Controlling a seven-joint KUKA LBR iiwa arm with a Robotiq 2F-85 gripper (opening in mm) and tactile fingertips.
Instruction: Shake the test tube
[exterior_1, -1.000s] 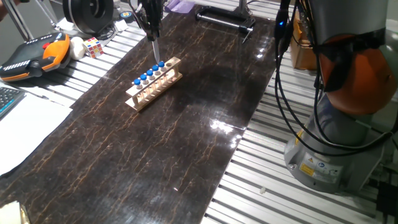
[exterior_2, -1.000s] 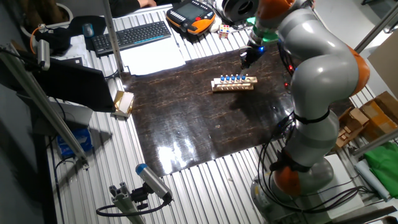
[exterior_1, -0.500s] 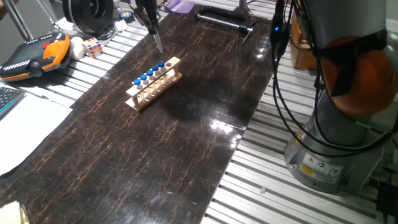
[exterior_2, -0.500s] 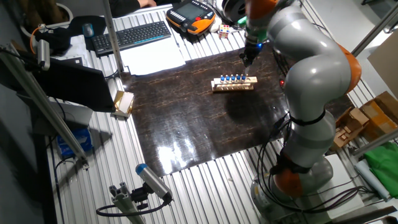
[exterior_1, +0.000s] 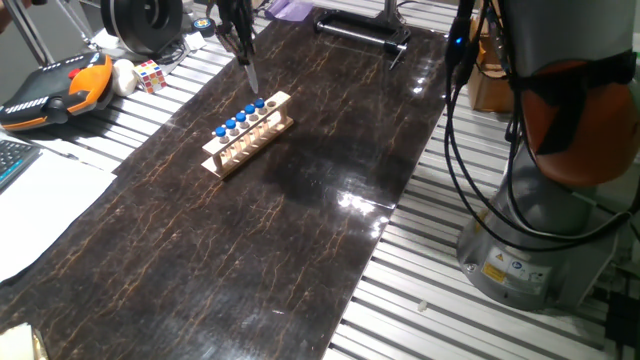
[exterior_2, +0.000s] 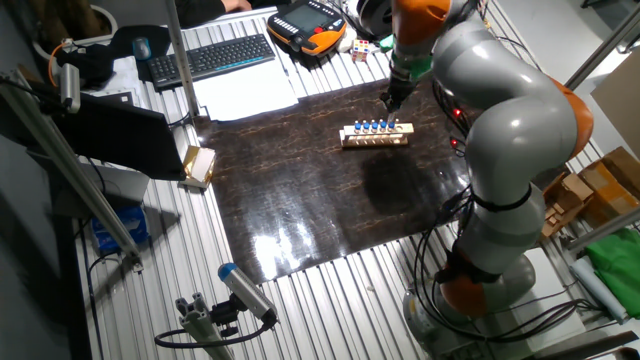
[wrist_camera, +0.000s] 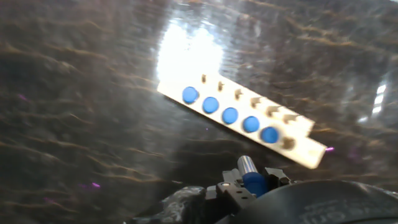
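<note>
My gripper is shut on a test tube, a slender clear tube that hangs below the fingers, above the far end of the light wooden rack. In the hand view the held tube's blue cap sits between the fingers, with the rack below. Several blue-capped tubes stand in the rack, and the hole at its right end is empty. In the other fixed view the gripper hovers just beyond the rack.
An orange and black teach pendant, a Rubik's cube and white paper lie left of the dark mat. A black bar lies at the far end. The robot base stands on the right.
The gripper with the tube has stayed just over the rack's end and turned a little. The arm's upper links have turned. The rack has not moved.
</note>
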